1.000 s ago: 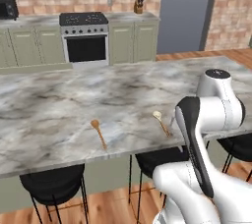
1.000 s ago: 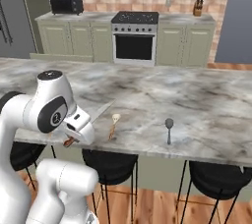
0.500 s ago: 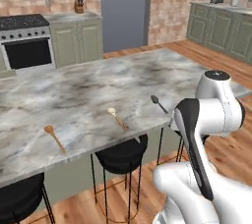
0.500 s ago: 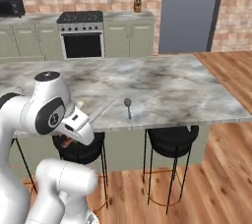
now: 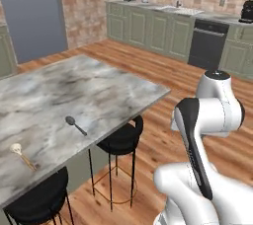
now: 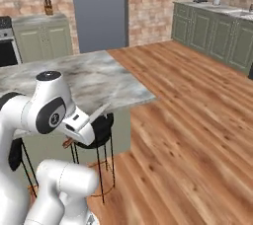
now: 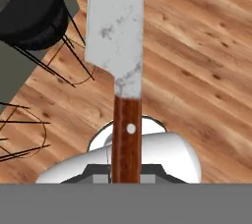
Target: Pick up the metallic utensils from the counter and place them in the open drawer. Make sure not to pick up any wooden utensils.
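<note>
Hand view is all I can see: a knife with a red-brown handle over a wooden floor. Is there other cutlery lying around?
Observer: Yes. In the left base view, a dark grey spoon lies on the marbled counter, near its front edge.
Operator: Anything else up there?
Observer: A pale-headed spoon with a tan handle lies to the left of the grey one, apart from it.
Operator: And where is my knife compared with that counter?
Observer: In the right base view, the knife is held off the counter, in front of its edge, by a black stool.
</note>
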You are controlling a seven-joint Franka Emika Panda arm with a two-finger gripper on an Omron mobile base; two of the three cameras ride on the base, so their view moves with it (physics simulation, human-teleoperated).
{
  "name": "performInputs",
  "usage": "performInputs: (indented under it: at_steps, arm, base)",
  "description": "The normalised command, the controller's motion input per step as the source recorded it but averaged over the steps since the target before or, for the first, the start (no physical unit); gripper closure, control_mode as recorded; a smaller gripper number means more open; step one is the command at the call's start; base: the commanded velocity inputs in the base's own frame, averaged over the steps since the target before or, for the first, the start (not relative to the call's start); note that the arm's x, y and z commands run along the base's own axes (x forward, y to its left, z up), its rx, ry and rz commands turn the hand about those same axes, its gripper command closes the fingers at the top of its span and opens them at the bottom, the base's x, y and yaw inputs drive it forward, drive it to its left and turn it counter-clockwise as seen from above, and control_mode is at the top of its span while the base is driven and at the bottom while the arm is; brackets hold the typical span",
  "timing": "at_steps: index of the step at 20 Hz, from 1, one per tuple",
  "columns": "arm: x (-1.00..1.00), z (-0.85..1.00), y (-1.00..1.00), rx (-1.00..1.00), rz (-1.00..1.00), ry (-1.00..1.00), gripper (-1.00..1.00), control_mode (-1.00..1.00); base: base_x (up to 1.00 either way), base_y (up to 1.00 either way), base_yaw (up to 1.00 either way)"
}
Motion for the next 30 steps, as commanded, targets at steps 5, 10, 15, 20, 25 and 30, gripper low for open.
performInputs:
  at_steps: [5,10,15,20,25,30]
  arm:
    - [0.0,0.0,0.0,0.0,0.0,0.0,1.0,1.0]
    - [0.0,0.0,0.0,0.0,0.0,0.0,1.0,1.0]
    - [0.0,0.0,0.0,0.0,0.0,0.0,1.0,1.0]
    - [0.0,0.0,0.0,0.0,0.0,0.0,1.0,1.0]
    - [0.0,0.0,0.0,0.0,0.0,0.0,1.0,1.0]
    - [0.0,0.0,0.0,0.0,0.0,0.0,1.0,1.0]
  base:
    - [0.0,-0.93,-0.47]
    - [0.07,-0.78,-0.29]
    - [0.81,-0.98,0.0]
    - [1.0,-1.0,0.27]
    - [1.0,-1.0,0.38]
    - [1.0,-1.0,0.39]
